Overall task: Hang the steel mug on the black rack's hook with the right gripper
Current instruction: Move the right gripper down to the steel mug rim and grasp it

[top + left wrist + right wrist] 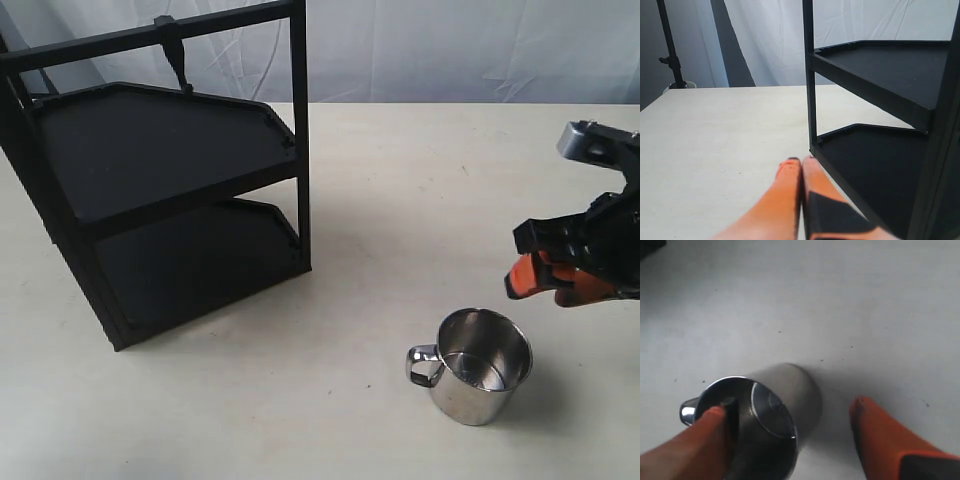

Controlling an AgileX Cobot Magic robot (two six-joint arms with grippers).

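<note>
- Right tool (535, 275) hovers above the counter (420, 180) near its right edge, orange fingers spread apart and holding nothing; in the right wrist view one finger (700, 440) overlaps the mug's rim and the other stands well to the side.
- Left tool (801, 167) has its orange fingers pressed together, tips well above the counter just beside the lower shelf's corner post.
- Steel mug (475, 365) stands upright on the counter near the front edge, right of centre, just below the right tool, with its looped handle (424, 365) pointing toward the rack.
- Black rack (160, 170) fills the counter's back left corner; a broad bare stretch of counter lies between it and the mug.
- Hook (176, 55) hangs from the rack's top crossbar, over the upper shelf, with nothing on it.
- Counter is pale and matte with a few small dark specks; creased white cloth hangs behind it.
- Mug is shiny, mirror-like and empty, its bright inside showing.
</note>
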